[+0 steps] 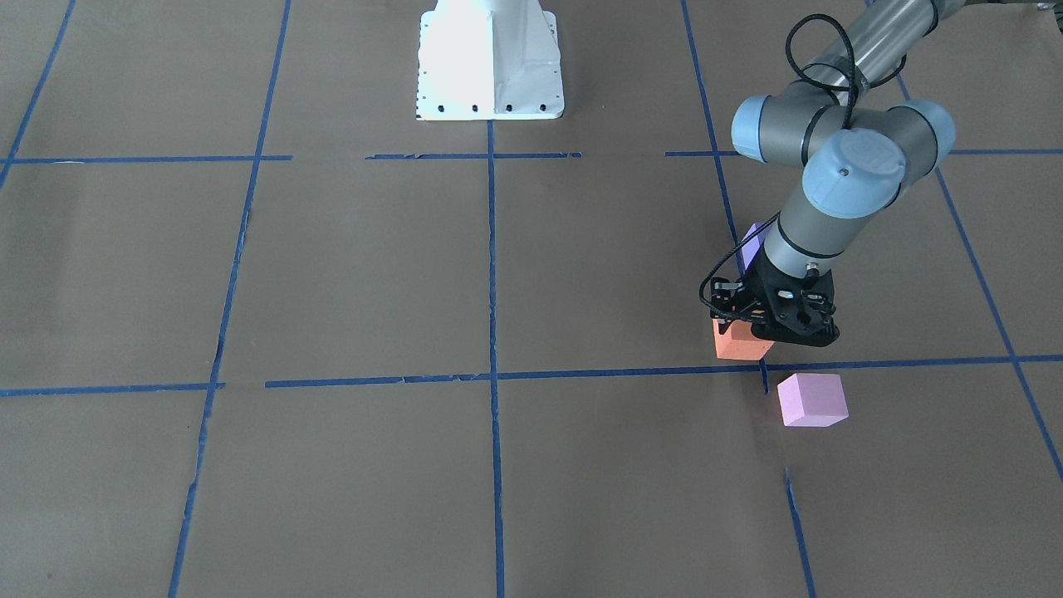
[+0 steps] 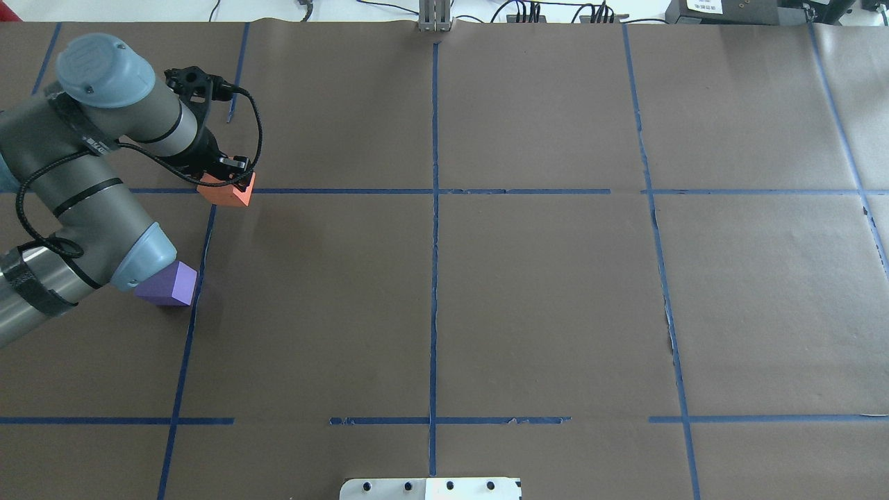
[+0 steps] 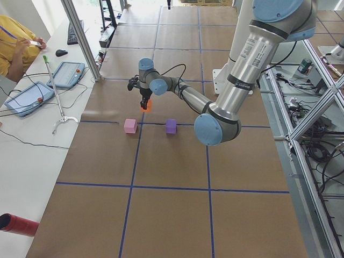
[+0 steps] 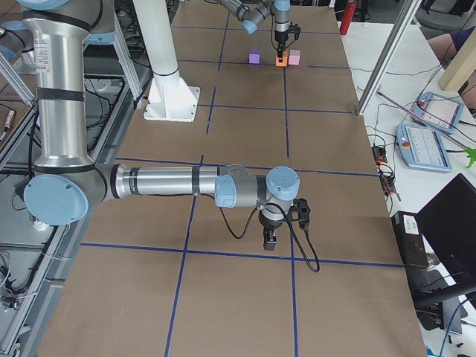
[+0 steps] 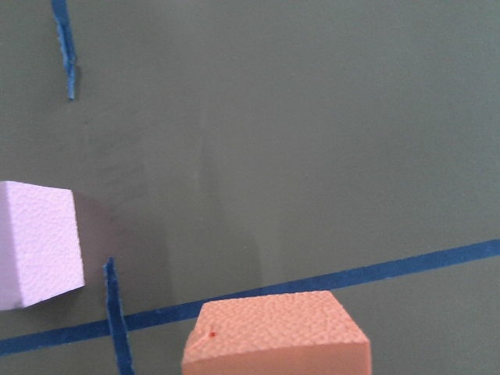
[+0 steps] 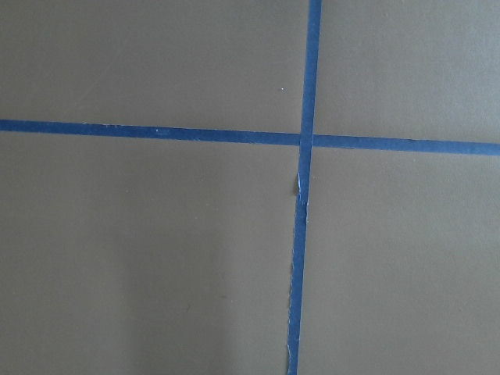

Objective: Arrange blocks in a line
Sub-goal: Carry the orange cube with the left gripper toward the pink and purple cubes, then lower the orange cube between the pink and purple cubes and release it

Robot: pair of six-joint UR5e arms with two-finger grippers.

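My left gripper [image 1: 776, 330] [image 2: 228, 175] is shut on the orange block [image 1: 735, 342] [image 2: 226, 192] [image 5: 273, 332], at or just above the table by a blue tape crossing. The pale pink block [image 1: 812, 399] [image 5: 35, 242] lies a short way beyond it, apart from it; the arm hides it in the overhead view. The violet-purple block [image 1: 754, 243] [image 2: 167, 285] lies on the robot's side of it, partly behind the arm. My right gripper [image 4: 271, 242] shows only in the exterior right view, low over bare table near a tape crossing; I cannot tell if it is open or shut.
Blue tape lines [image 2: 434, 191] divide the brown table into squares. The white robot base [image 1: 490, 62] stands at the table's edge. An operators' bench with tablets [image 3: 64, 75] runs along the far side, and a red cylinder [image 3: 16, 224] lies on it.
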